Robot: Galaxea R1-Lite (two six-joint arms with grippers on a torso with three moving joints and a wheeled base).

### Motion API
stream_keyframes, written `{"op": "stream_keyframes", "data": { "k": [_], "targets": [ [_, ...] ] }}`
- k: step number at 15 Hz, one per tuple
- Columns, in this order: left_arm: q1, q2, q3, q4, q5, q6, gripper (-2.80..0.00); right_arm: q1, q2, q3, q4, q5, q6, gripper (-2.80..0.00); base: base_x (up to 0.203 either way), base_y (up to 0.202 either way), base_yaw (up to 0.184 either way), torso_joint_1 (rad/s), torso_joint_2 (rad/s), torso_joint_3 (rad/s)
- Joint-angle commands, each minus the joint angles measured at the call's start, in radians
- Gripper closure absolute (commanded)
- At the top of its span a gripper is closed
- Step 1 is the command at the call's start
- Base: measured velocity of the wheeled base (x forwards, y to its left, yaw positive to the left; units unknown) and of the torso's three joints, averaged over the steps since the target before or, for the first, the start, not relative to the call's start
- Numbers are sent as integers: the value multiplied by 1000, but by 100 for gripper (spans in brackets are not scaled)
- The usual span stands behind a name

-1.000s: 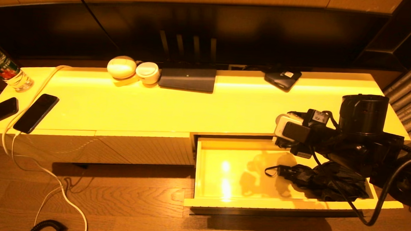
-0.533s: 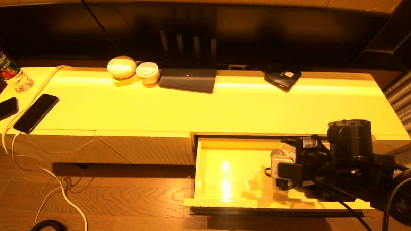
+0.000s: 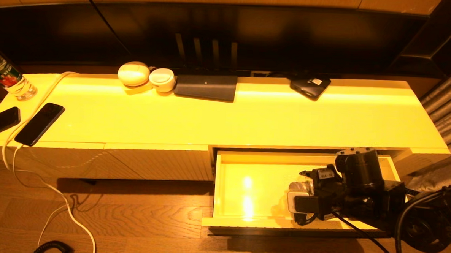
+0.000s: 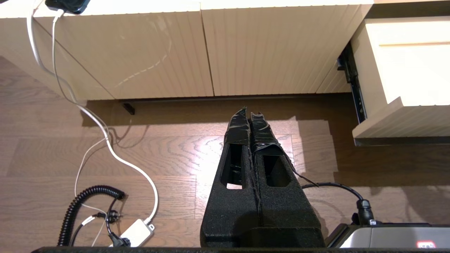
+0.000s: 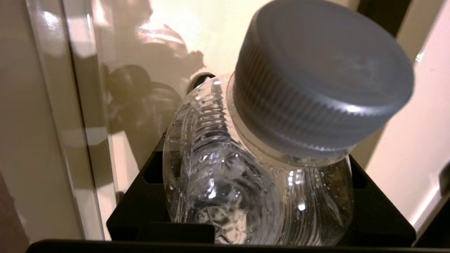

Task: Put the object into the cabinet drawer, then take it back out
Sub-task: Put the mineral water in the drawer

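The cabinet drawer (image 3: 251, 221) stands pulled open at the right of the cream-yellow cabinet, its glossy inside lit. My right arm (image 3: 359, 193) reaches down into it near the front right. In the right wrist view my right gripper (image 5: 253, 168) is shut on a clear plastic bottle (image 5: 225, 175) with a grey ribbed cap (image 5: 323, 77), just above the drawer's shiny floor (image 5: 158, 35). Its fingertips are hidden behind the bottle. My left gripper (image 4: 249, 113) hangs shut and empty over the wood floor, to the left of the drawer's ribbed front (image 4: 400, 123).
On the cabinet top (image 3: 248, 120) lie two phones (image 3: 39, 124), another water bottle (image 3: 7, 77), two white round cases (image 3: 133, 73), a dark flat device (image 3: 206, 87) and a black pouch (image 3: 310, 87). A white cable (image 3: 66, 207) and a coiled black cord (image 4: 84, 203) trail on the floor.
My right arm has come down from the cabinet top's edge into the open drawer and toward its front. It now covers the dark bundle seen there a second ago.
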Motion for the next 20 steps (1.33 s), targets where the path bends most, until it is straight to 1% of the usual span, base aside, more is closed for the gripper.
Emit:
{"op": "stream_keyframes", "data": {
  "k": [1,7,8,14,20],
  "targets": [
    [0,0,2,0,0,0,0,5,67,-20,-2,-4,-8,0,0,0,0,0,0,0],
    [0,0,2,0,0,0,0,18,126,-115,41,-24,-5,0,0,0,0,0,0,0],
    [0,0,2,0,0,0,0,27,141,-143,41,-29,-5,0,0,0,0,0,0,0],
    [0,0,2,0,0,0,0,72,186,-211,40,-58,-2,0,0,0,0,0,0,0],
    [0,0,2,0,0,0,0,89,194,-221,40,-66,-1,0,0,0,0,0,0,0]
  ]
}}
